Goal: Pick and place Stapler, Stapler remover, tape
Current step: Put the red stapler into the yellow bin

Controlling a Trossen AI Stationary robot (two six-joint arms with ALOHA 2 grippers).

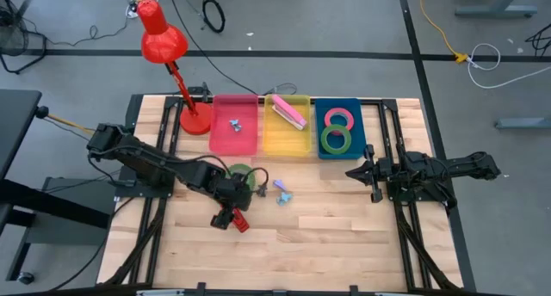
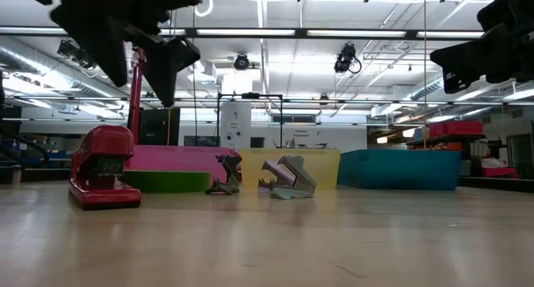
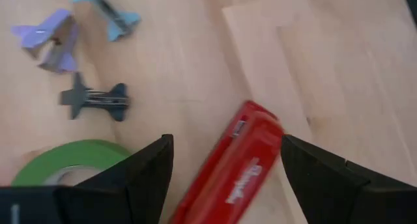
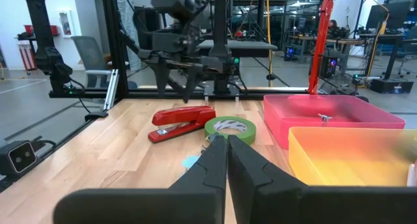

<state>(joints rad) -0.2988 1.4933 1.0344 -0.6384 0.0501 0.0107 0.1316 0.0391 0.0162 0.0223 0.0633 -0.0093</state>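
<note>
Stapler (image 1: 234, 219), red, is seen lying flat on the desk (image 1: 327, 236), well in front of the pink tray (image 1: 233, 144). Left hand (image 1: 231, 212) is held just above it with fingers (image 3: 146, 168) spread wide, the stapler lying between them but untouched. A green tape ring (image 1: 239, 172) lies beside that hand, toward the pink tray, with three stapler removers (image 1: 281, 193) close by. A pink stapler is found in the yellow tray (image 1: 287, 146), two tape rings in the blue tray (image 1: 340, 150). Right hand (image 1: 353, 171) is kept just in front of the blue tray, fingers pressed together, empty.
</note>
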